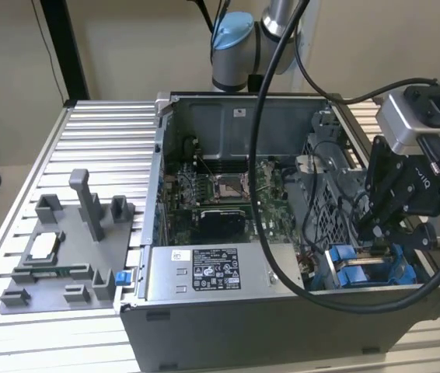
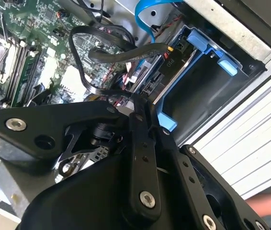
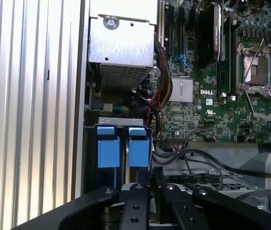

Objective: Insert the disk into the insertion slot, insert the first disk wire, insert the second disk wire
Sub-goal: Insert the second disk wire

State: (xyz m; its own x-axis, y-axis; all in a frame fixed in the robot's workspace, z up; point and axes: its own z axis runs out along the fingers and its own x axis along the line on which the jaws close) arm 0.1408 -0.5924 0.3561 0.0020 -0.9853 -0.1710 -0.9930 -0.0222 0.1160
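Nearest, our gripper (image 2: 142, 112) has its fingers pressed together low in the frame; a loose black cable (image 2: 126, 55) could snag beside the insertion slot (image 2: 200, 79).

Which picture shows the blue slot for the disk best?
The second wrist view: it looks into the insertion slot, showing its blue rails and dark inside. The first wrist view shows its two blue tabs end-on. The exterior view shows blue pieces low in the computer case, partly behind the gripper.

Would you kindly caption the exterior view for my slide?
Gripper lowered over the blue-railed insertion slot inside an open computer case.
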